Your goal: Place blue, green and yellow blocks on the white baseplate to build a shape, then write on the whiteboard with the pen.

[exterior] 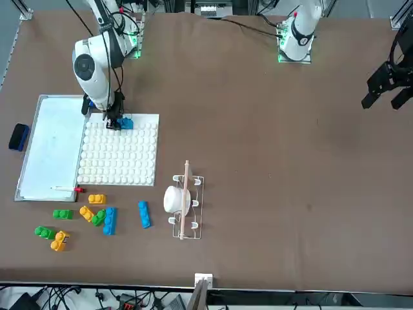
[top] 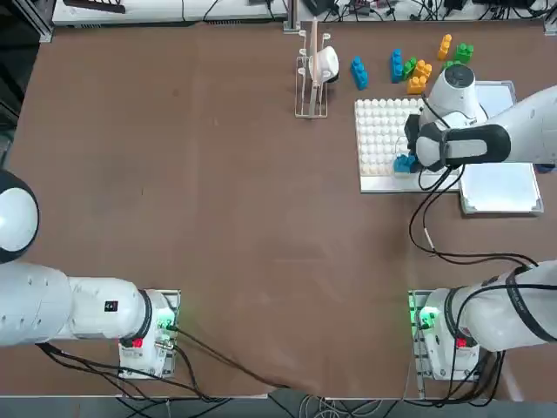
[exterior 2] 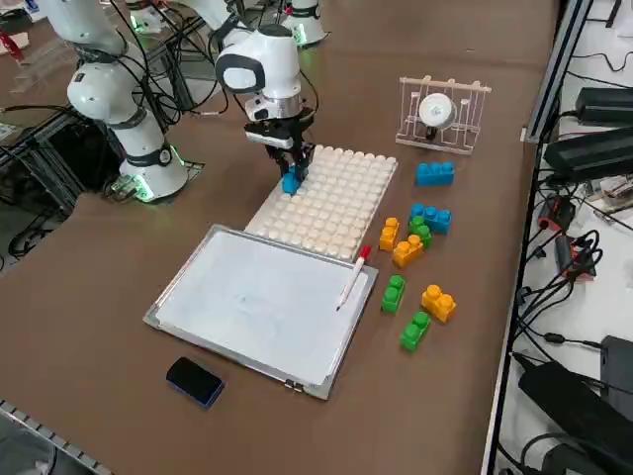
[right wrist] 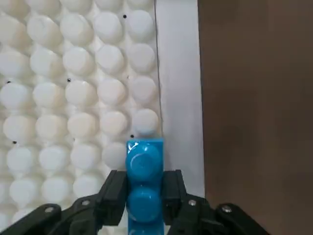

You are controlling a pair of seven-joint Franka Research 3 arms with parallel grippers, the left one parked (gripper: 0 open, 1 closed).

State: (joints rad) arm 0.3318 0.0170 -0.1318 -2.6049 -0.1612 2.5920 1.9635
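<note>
My right gripper (right wrist: 144, 193) is shut on a blue block (right wrist: 144, 169), pressed down on the white baseplate (right wrist: 58, 98) near its edge. The same blue block (exterior: 124, 123) sits at the baseplate's (exterior: 122, 158) edge nearest the robot, under the gripper (exterior: 114, 123). From the right side the gripper (exterior 2: 290, 163) holds the block (exterior 2: 291, 182) on the plate (exterior 2: 331, 198). The whiteboard (exterior 2: 257, 302) lies beside the plate with the pen (exterior 2: 352, 277) on its edge. Loose blue (top: 359, 72), green (top: 464, 52) and yellow (top: 419, 77) blocks lie beyond the plate.
A wire rack (top: 312, 74) holding a white round object stands left of the loose blocks. A dark eraser (exterior 2: 194, 381) lies by the whiteboard's near corner. The right arm's cable (top: 435, 244) trails across the table between the plate and the base.
</note>
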